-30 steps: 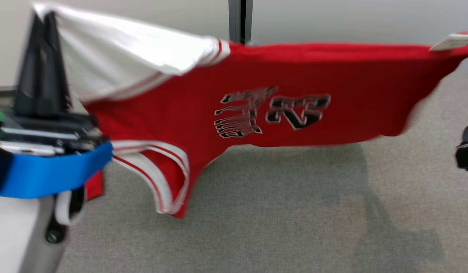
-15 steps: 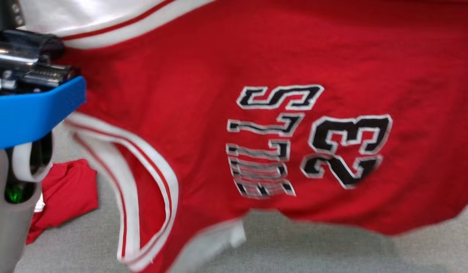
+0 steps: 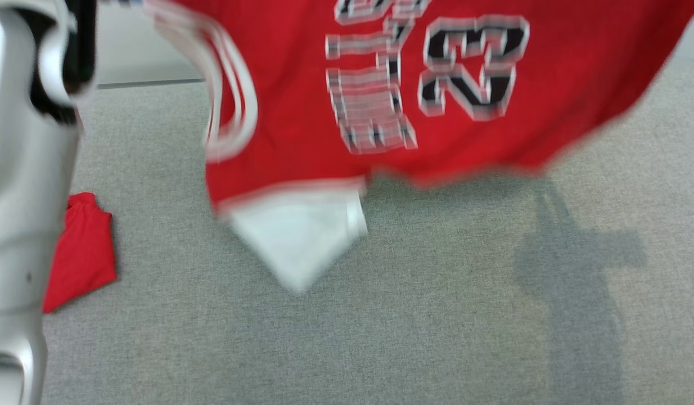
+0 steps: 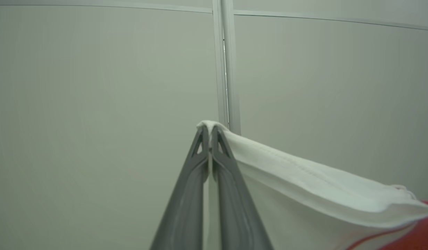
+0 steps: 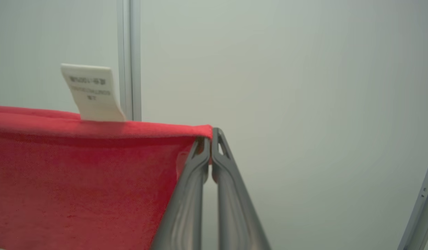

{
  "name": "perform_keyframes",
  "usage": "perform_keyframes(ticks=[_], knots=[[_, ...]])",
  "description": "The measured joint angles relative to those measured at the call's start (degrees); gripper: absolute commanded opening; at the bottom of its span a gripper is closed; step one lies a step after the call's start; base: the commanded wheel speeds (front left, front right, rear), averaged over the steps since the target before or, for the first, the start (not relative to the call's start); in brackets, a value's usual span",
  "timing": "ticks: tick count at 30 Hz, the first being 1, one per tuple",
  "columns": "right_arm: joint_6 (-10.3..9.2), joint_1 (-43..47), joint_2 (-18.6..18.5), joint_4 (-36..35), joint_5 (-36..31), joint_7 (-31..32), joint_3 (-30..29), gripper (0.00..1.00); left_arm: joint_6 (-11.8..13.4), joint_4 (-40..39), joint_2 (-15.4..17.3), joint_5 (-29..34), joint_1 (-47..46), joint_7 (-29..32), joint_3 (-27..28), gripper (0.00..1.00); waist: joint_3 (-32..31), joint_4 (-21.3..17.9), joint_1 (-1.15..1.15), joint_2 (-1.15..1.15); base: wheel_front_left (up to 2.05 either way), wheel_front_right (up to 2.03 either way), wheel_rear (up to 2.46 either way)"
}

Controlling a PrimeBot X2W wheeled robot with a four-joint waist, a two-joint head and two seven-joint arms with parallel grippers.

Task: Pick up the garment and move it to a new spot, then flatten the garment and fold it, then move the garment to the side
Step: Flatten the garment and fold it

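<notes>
Red knit garment [image 3: 302, 124] with white striped armhole trim and black white-edged lettering hung stretched across the top of the head view above the grey felt-like floor surface [image 3: 414, 326]. Its upper edge was cut off by the frame and the whole cloth was smeared by motion blur. The digits read roughly as 23; the word beside them was unreadable. A white triangular flap dangled lowest, and whether its tip touched the grey surface could not be told. Left gripper [image 4: 210, 131], two long dark grey tapering fingers with small triangular cut-outs near the tips, was pinched tight on a white stitched hem of the garment [image 4: 304, 187], the cloth draping away to the right in the left wrist view. Right gripper [image 5: 210, 137], same shape, was clamped on the folded red corner of the garment [image 5: 78, 173], fabric soft and slightly fuzzy, its lower part cut off. Small white rectangular sewn-in label [image 5: 92, 92] stood up from the red edge, print too blurred to read. Pale glossy forearm [image 3: 21, 169] covered the left edge of the head view, hiding part of a second crumpled red cloth [image 3: 85, 253] lying on the grey surface. Smooth grey-green wall panels with a vertical metal strip [image 4: 226, 69] sat behind both grippers.
</notes>
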Motion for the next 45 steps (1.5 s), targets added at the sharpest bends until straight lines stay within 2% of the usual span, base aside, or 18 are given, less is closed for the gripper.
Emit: perform_keyframes(ticks=[5,9,14,19,25,27,32,37,40,45], knots=[[0.00,-9.66,0.66,9.93,-1.96,-5.24,1.62,0.00,-1.99,12.62,-2.02,-0.16,-9.38,-3.67,0.63,0.00,0.67,-0.03,-0.02,-0.01,0.00,0.00,0.00],[0.00,-12.38,0.49,18.72,-3.28,-8.25,5.02,0.00,-3.16,21.80,-4.20,-1.94,-10.22,-3.96,0.73,0.00,1.63,0.37,-0.02,-0.01,0.00,0.00,0.00],[0.00,-10.35,1.55,30.54,-4.79,-13.12,8.79,0.00,-4.92,33.86,-8.35,-5.41,-3.20,-5.33,1.10,0.00,3.19,1.62,-0.02,-0.01,0.00,0.00,0.00],[0.00,-3.95,4.55,43.18,-3.88,-17.31,10.83,0.00,-7.08,44.72,-11.73,-8.50,5.62,-6.78,2.16,0.00,3.99,2.22,-0.01,-0.01,0.00,0.00,0.00],[0.00,3.62,7.69,51.50,-0.03,-21.79,12.33,0.00,-9.03,49.83,-13.10,-10.24,13.65,-7.98,3.87,0.00,3.48,2.17,-0.02,-0.02,0.00,0.00,0.00],[0.00,5.97,8.46,51.86,1.47,-22.82,13.02,0.00,-9.21,48.41,-12.67,-10.14,16.74,-7.99,4.76,0.00,2.93,2.02,-0.03,-0.02,0.00,0.00,0.00],[0.00,12.85,8.59,47.97,4.35,-23.70,15.17,0.00,-8.11,37.77,-11.06,-7.16,26.68,-8.13,9.29,0.00,0.23,2.04,-0.03,-0.03,0.00,0.00,0.00],[0.01,22.24,7.61,39.11,5.97,-23.84,15.66,0.00,-6.36,26.39,-10.70,-3.13,39.68,-8.14,13.16,0.00,-3.12,2.34,-0.04,-0.04,0.00,0.00,0.00],[0.01,28.41,7.16,34.62,6.57,-23.84,14.82,0.00,-5.56,20.05,-10.69,-1.37,46.06,-8.14,13.95,0.00,-4.77,2.66,-0.04,-0.04,0.00,0.00,0.00],[0.03,38.67,7.70,25.64,5.97,-20.79,11.65,0.00,-2.54,8.58,-10.71,0.00,57.22,-7.71,13.99,0.00,-6.88,2.80,-0.04,-0.04,0.00,0.00,0.00]])
